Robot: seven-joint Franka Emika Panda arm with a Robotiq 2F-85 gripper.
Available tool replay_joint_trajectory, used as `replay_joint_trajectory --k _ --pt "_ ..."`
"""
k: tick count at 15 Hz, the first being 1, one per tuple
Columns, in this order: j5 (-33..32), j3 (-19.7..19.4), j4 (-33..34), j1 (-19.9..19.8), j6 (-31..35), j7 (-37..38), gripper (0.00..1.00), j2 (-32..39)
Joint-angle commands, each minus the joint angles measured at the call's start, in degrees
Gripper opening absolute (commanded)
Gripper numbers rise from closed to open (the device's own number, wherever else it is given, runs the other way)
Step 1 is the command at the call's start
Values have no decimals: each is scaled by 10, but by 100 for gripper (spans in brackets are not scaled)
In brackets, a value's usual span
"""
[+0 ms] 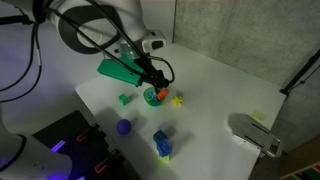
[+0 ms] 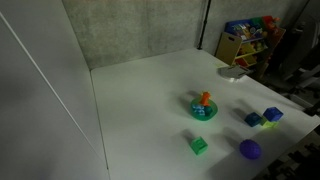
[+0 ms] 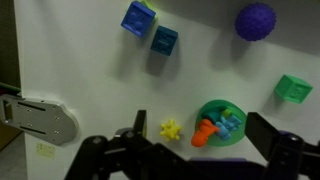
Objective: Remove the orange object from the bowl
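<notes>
White table (image 2: 140, 110) bears the bowl (image 2: 203, 116); orange object (image 2: 206, 98) sits inside.

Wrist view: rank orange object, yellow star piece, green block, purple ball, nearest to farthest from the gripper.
From the gripper:
1. Orange object, in the teal bowl, between the open fingers.
2. Yellow star piece, on the table just beside the bowl.
3. Green block, toward the picture's right edge.
4. Purple ball, at the top of the view.

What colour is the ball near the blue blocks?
Purple. The ball shows best in the wrist view, at top right.
</notes>
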Motion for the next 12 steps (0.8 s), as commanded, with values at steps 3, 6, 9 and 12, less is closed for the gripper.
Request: replay_joint_trajectory --k 3,6,9,12 --pt "53 33 50 33 -2 44 100 79" --pt "87 49 60 49 27 58 100 130" --pt "124 66 68 60 64 74 100 185" --pt "164 82 76 65 103 74 100 235"
